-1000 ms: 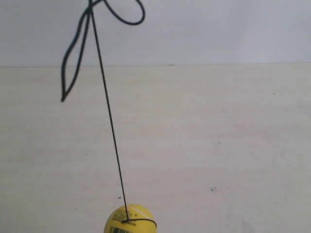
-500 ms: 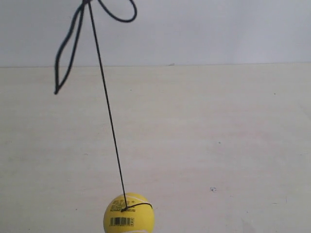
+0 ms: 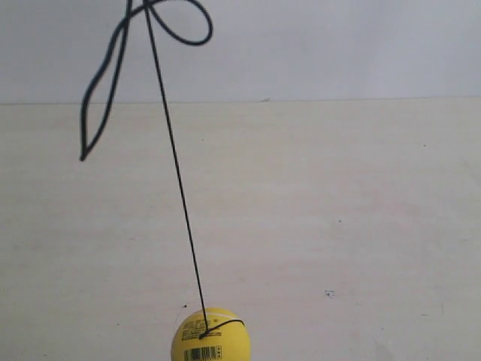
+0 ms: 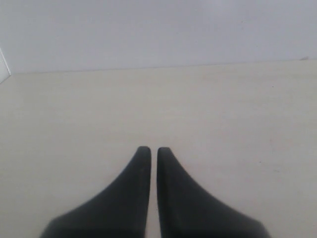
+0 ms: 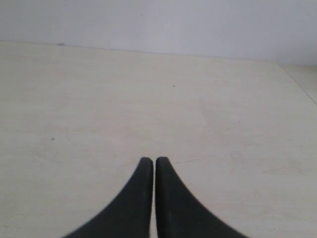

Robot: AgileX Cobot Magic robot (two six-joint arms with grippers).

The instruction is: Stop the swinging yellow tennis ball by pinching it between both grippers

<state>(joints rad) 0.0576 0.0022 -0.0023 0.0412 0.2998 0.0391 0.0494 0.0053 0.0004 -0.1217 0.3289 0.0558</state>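
Note:
The yellow tennis ball (image 3: 210, 337) hangs low at the exterior view's bottom edge, barcode label facing the camera, partly cut off. A thin black string (image 3: 177, 177) runs up from its top to a loose loop (image 3: 180, 21) at the upper left. Neither gripper shows in the exterior view. In the left wrist view my left gripper (image 4: 150, 148) is shut, with only a thin slit between its black fingers and nothing held. My right gripper (image 5: 150, 159) in the right wrist view is shut too, empty. The ball appears in neither wrist view.
A pale wooden tabletop (image 3: 338, 210) fills all views, meeting a white wall (image 3: 338, 45) behind. The table's corner edge (image 5: 299, 82) shows in the right wrist view.
The ball has swung slightly rightward and dropped lower in the exterior view than half a second ago; the string's loop has shifted with it.

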